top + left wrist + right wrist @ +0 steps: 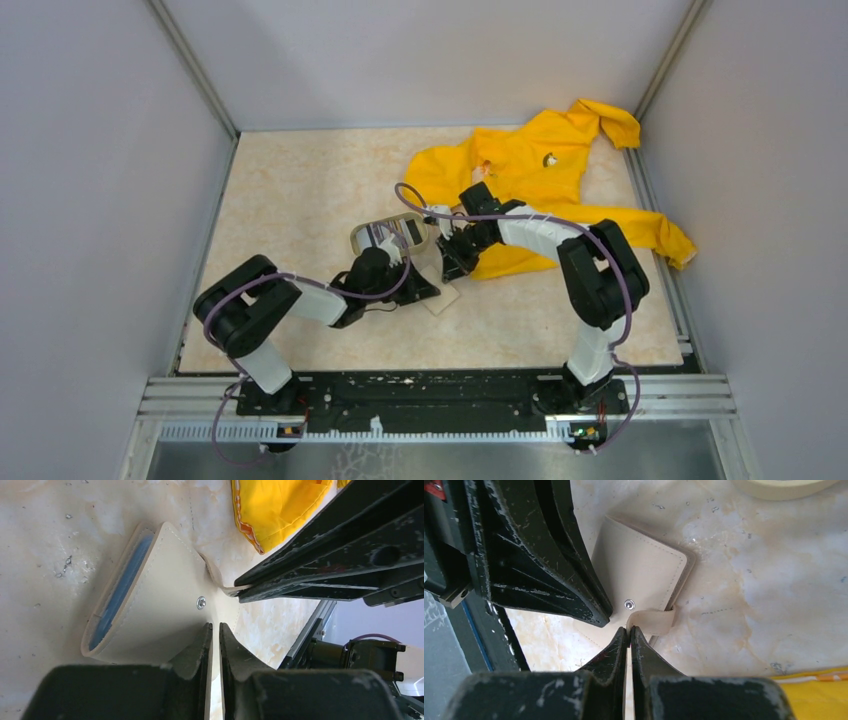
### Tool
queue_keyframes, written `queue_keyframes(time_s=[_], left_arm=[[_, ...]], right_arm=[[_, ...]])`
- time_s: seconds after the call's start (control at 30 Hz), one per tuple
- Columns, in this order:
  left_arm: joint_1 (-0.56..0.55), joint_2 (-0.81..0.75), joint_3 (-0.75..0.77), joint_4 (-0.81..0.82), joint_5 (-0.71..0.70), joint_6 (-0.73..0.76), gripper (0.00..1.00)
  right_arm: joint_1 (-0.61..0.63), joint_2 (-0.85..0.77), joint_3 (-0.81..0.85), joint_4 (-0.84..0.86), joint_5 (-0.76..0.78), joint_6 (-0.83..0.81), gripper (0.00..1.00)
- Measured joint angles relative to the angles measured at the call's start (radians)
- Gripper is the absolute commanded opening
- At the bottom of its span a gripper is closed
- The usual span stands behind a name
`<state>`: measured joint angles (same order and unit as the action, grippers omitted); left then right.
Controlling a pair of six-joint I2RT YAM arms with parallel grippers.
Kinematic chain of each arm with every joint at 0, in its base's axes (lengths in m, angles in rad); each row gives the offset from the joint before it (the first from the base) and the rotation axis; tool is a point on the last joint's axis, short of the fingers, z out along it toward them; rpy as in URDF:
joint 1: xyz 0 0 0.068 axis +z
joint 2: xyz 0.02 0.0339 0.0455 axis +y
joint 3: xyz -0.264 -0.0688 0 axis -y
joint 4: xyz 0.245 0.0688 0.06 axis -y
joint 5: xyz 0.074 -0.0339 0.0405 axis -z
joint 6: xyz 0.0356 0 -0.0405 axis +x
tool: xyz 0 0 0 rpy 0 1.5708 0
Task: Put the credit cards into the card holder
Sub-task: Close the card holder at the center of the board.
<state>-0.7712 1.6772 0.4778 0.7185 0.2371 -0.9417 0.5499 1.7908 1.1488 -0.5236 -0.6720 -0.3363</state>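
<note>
The cream card holder lies on the table between both grippers. In the left wrist view the card holder gapes at its left edge, and a light blue credit card sits inside the slot. My left gripper is shut on nothing, its fingertips against the holder's thin cream cover. My right gripper is shut on the holder's snap strap, next to the metal stud. The left gripper's fingers press on the holder from the left in the right wrist view.
A yellow garment is spread over the far right of the table, under the right arm. A cream oval container with a row of cards inside it lies just behind the left gripper. Grey walls close in both sides.
</note>
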Motion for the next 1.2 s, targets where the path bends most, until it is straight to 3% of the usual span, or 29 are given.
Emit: queue_keyframes(time_s=[0.23,0.4,0.5,0.63,0.67,0.83,1.2], left_arm=[[-0.002,-0.068,-0.020,-0.021,-0.024,0.053,0.24],[-0.002,-0.199,-0.011,-0.104,-0.050,0.185,0.40],[-0.002,-0.282,-0.002,-0.176,-0.090,0.275,0.57],[-0.002,-0.418,-0.010,-0.250,-0.174,0.385,0.96],[-0.002,-0.444,-0.018,-0.249,-0.188,0.407,0.98],[0.001,-0.560,-0.113,-0.240,-0.234,0.524,0.98],[0.037,-0.562,-0.280,-0.123,-0.135,0.676,0.90]], right_arm=[[0.000,0.027,0.000,-0.002,-0.019,0.000,0.00],[0.000,0.027,0.012,-0.008,-0.017,-0.004,0.00],[0.000,0.026,0.012,-0.009,-0.013,-0.004,0.00],[0.000,0.026,0.012,-0.013,-0.011,-0.010,0.00],[0.000,0.026,0.012,-0.014,-0.011,-0.011,0.00],[0.000,0.026,0.012,-0.017,-0.016,-0.022,0.00],[0.000,0.026,0.013,-0.038,-0.034,-0.049,0.00]])
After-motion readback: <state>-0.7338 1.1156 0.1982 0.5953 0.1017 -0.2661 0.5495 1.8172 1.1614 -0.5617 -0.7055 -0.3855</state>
